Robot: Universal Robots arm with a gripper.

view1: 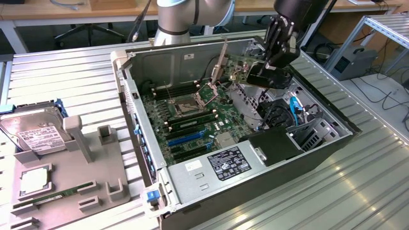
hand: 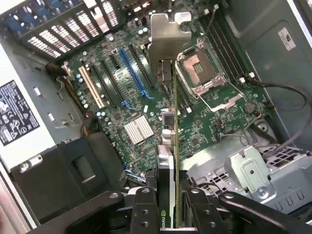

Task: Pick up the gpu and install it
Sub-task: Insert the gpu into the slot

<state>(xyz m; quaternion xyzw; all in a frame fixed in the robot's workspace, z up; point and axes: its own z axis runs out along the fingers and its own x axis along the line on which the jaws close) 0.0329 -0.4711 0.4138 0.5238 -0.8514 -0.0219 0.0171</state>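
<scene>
The gpu (view1: pixel 231 72) hangs in the air over the open computer case (view1: pixel 137 110), its long silver bracket (view1: pixel 221 60) standing upright. My gripper (view1: pixel 257 76) is shut on its far end, above the case's back right part. In the wrist view the gpu (hand: pixel 168 146) appears edge-on between my two black fingers (hand: pixel 145 207), green board on one side and black cooler on the other, with the bracket (hand: pixel 165 36) at the far end. It hovers above the motherboard (hand: pixel 219 117), between the blue expansion slots (hand: pixel 135 73) and the processor socket (hand: pixel 204 73), touching neither.
A power supply (view1: pixel 214 165) sits at the case's near end and a drive cage with blue cables (view1: pixel 300 124) on the exterior view's right. On the exterior view's left, a grey fixture (view1: pixel 89 167) holds a hard drive (view1: pixel 35 129), a processor (view1: pixel 35 179) and a memory stick (view1: pixel 45 197).
</scene>
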